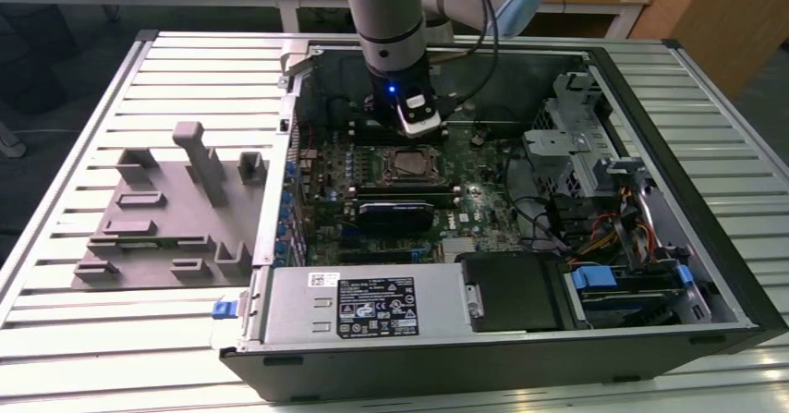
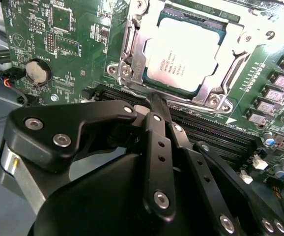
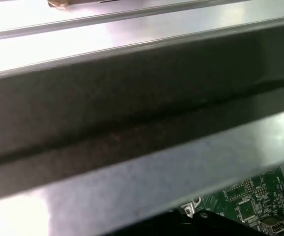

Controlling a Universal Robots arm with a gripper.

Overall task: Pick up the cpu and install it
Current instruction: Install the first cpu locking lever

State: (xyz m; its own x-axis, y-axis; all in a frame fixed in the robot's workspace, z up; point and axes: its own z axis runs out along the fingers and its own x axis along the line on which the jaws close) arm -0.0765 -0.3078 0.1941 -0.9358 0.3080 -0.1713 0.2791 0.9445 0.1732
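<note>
I am hovering inside the open computer case (image 1: 641, 200), my arm reaching down from the far side of the slatted metal table (image 1: 74, 339) in the exterior view. My gripper (image 2: 149, 105) is hanging just above the motherboard (image 2: 73, 49), its black linkage arms drawn together so the fingers are meeting at a narrow tip with nothing between them. The cpu (image 2: 184, 56) is lying flat in its socket, silvery top plate facing up, inside the metal socket frame (image 2: 132, 59), just beyond my fingertips and apart from them. In the exterior view the cpu (image 1: 409, 163) is sitting near the middle of the board, just below my wrist. A coin cell battery (image 2: 37, 72) is sitting on the board off to one side. A grey plastic tray (image 1: 166, 219) is resting on the table towards the exterior view's left of the case. In the first wrist view, the case's metal wall (image 3: 142, 162) is looming close.
</note>
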